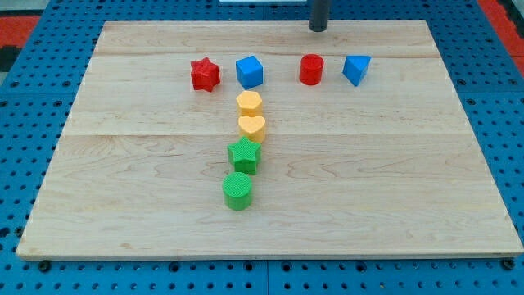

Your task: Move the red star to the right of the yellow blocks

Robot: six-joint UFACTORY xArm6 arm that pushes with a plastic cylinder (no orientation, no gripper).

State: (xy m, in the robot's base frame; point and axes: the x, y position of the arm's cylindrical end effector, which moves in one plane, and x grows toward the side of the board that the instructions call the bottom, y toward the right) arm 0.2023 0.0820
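The red star (205, 74) lies near the view's top left of the wooden board (393, 180), just left of a blue cube (250, 71). The yellow hexagon (249, 103) and the yellow heart (251, 127) sit below the blue cube, one under the other. My tip (318, 29) is at the view's top edge, well right of the red star and just above the red cylinder (311, 70). It touches no block.
A blue triangular block (356, 69) lies right of the red cylinder. A green star (244, 155) and a green cylinder (237, 191) continue the column below the yellow blocks. Blue perforated table surrounds the board.
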